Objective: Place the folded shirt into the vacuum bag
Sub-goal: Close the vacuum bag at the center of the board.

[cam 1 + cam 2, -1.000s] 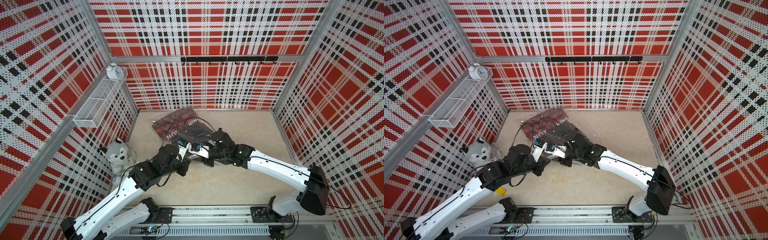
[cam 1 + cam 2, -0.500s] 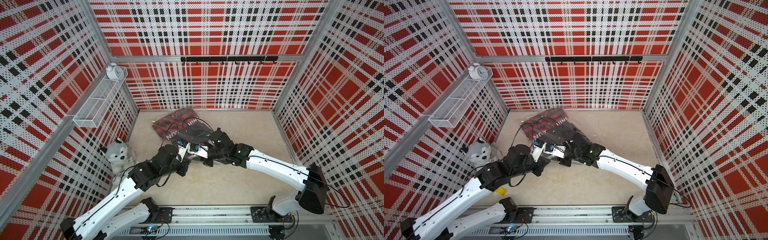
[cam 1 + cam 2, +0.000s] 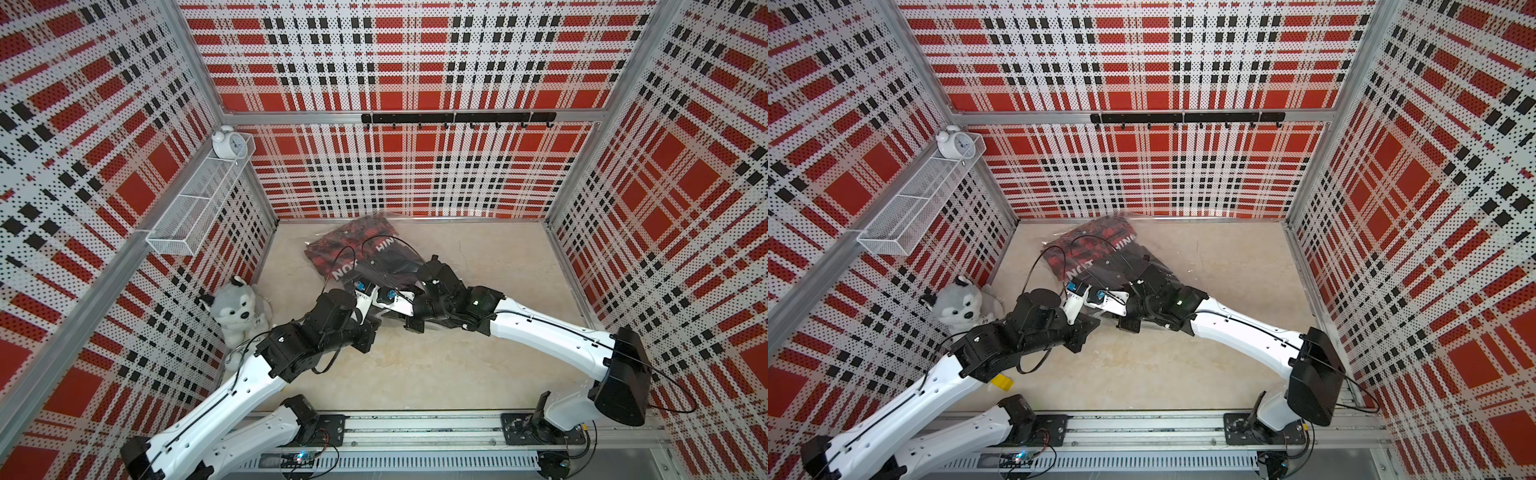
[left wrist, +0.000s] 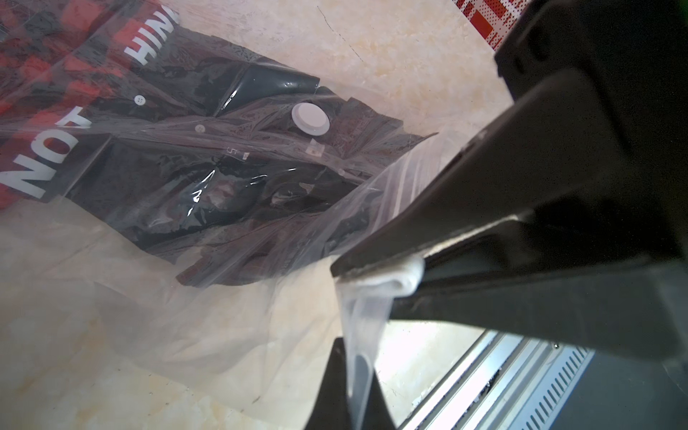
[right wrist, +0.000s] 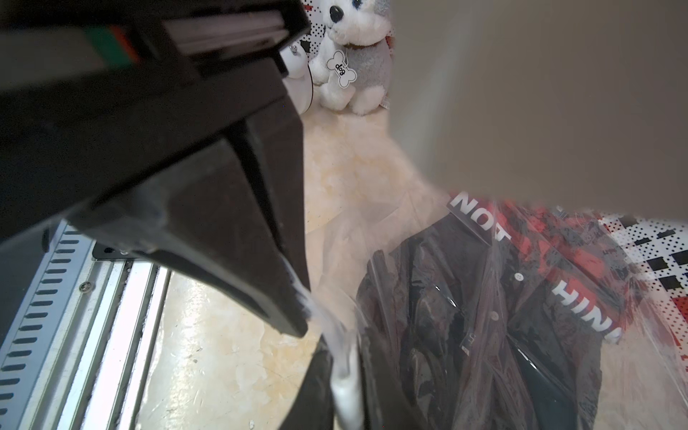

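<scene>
Beige tabletop (image 3: 436, 365): left hand (image 4: 340, 273) and right hand (image 5: 302, 320) each clamp the vacuum bag (image 4: 223, 316); shirt (image 4: 193, 178) murky inside.

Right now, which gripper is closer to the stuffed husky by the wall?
Left. The left gripper pinches the vacuum bag on the side toward the stuffed husky; the right gripper pinches the same edge just beyond it, farther away.
</scene>
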`<state>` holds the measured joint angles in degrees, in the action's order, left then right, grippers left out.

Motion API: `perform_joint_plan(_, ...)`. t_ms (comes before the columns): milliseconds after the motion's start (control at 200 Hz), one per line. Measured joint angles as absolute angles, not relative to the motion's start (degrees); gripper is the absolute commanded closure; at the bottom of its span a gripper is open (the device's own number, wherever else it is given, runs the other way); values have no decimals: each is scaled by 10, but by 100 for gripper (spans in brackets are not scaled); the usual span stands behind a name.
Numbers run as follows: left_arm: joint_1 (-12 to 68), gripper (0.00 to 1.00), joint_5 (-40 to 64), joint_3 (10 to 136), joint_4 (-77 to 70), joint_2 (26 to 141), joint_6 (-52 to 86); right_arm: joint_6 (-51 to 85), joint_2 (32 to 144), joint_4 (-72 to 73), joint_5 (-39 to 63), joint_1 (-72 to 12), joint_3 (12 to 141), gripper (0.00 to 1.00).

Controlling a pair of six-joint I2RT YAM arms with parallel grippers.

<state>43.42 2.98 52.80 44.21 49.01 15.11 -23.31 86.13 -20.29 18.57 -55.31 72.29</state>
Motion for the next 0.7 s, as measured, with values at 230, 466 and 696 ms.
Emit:
perform_joint_plan(230, 431, 38, 10, 530, 438, 488, 164, -222, 862, -203, 186, -554, 722, 100)
perform_joint_plan(466, 431, 2, -91, 489, 359, 395, 270, -162, 860, -165, 192, -533, 689, 100)
perform_joint_plan(696, 430, 2, -127, 338, 189, 290, 332, -123, 859, -147, 206, -500, 663, 100)
